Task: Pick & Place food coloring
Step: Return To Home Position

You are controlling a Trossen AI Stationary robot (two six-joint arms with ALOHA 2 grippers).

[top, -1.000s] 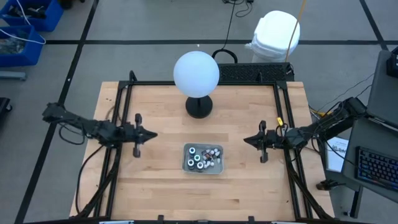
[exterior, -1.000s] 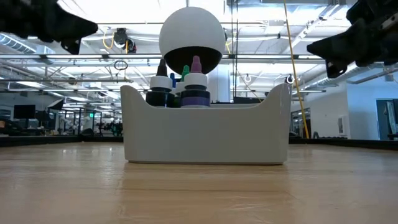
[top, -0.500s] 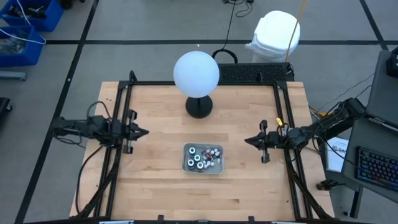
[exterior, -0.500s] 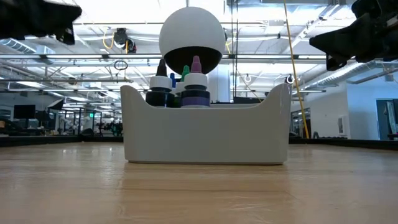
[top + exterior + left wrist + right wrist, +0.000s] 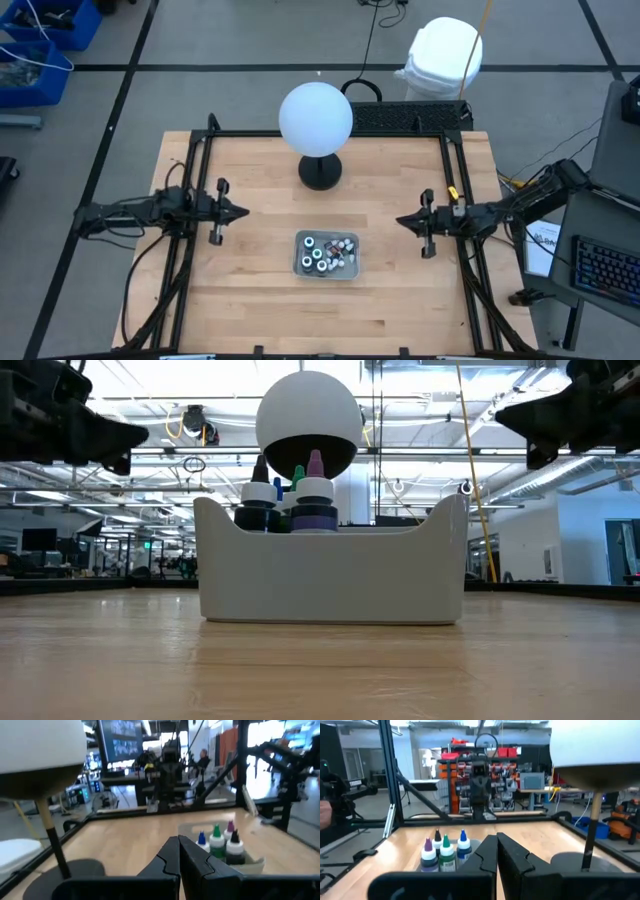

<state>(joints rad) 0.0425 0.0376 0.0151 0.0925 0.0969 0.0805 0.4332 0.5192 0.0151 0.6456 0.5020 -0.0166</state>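
Observation:
The food coloring bottles (image 5: pixel 325 253) stand upright in a shallow grey tray (image 5: pixel 300 266) near the table's middle. They are small dark and white bottles with blue, green, purple and black pointed caps (image 5: pixel 300 500). In the left wrist view the bottles (image 5: pixel 218 843) show beyond the fingers, and in the right wrist view the bottles (image 5: pixel 445 851) do too. My left gripper (image 5: pixel 245 212) hovers left of the tray with fingers shut (image 5: pixel 178 839). My right gripper (image 5: pixel 398 222) hovers right of the tray, also shut (image 5: pixel 496 836). Both point toward the tray and hold nothing.
A big white globe (image 5: pixel 315 117) on a black round base (image 5: pixel 320 172) stands on the table behind the tray. A black frame (image 5: pixel 330 134) runs along the table's left, far and right edges. Bare wood lies around the tray and toward the near edge.
My left gripper drew back toward the table's left edge, then came a little toward the tray again and sank lower. My right gripper edged slightly toward the right edge and rose a little. The bottles and tray stayed where they were.

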